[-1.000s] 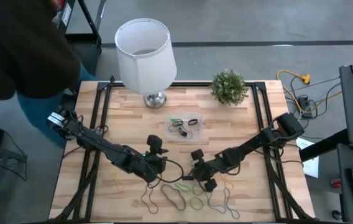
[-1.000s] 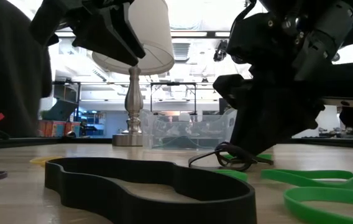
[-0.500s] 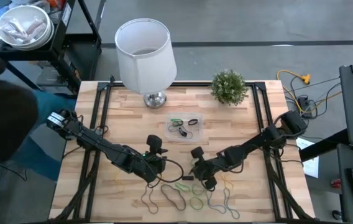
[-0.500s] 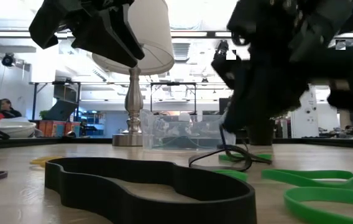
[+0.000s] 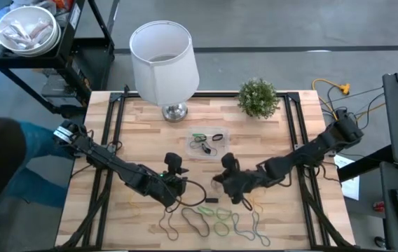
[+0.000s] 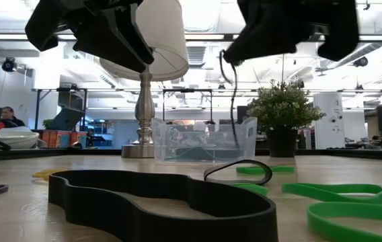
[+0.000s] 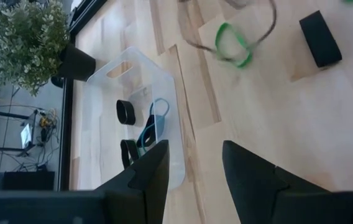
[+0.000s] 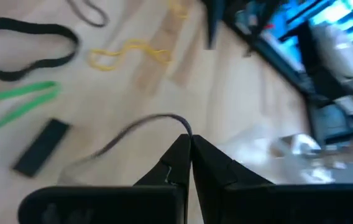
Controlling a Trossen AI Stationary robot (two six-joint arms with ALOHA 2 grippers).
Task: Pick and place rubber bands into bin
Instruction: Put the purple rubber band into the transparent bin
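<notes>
Near the worktop's (image 5: 290, 210) middle, the right claw (image 5: 225, 176) was raised w/ its fingers (image 8: 176, 163) clenched on a thin dark band (image 8: 136, 127). The band hung from the tips as a long strand; in the low view its lower end (image 6: 241, 168) hung above the wood, in front of the bin (image 6: 204, 139). In the high view the claw sat just below the bin (image 5: 207, 144), slightly to its right, not over it.

The left claw (image 5: 176, 183) hovered to the left of the right one, also below the bin, fingers (image 7: 148, 177) spread apart, gripping nothing. Its wrist view looked across bare wood to the bin (image 7: 133, 112), which held a few bands: two dark loops (image 7: 127, 112) and a blue-green one (image 7: 151, 124).

Loose bands lay along the worktop's near edge: green ones (image 5: 220, 222), a dark loop (image 5: 197, 222), grey ones (image 5: 251, 225) and a faint yellow one (image 5: 134, 207). A small black block (image 5: 211, 200) lay between the claws and those bands. The low view showed a wide black band (image 6: 157, 202) close up, w/ green bands (image 6: 339, 195) to its right.

At the back stood a lamp (image 5: 164, 59) w/ white shade and a small potted plant (image 5: 258, 96). A white bowl (image 5: 25, 29) sat on a cart off the worktop.
</notes>
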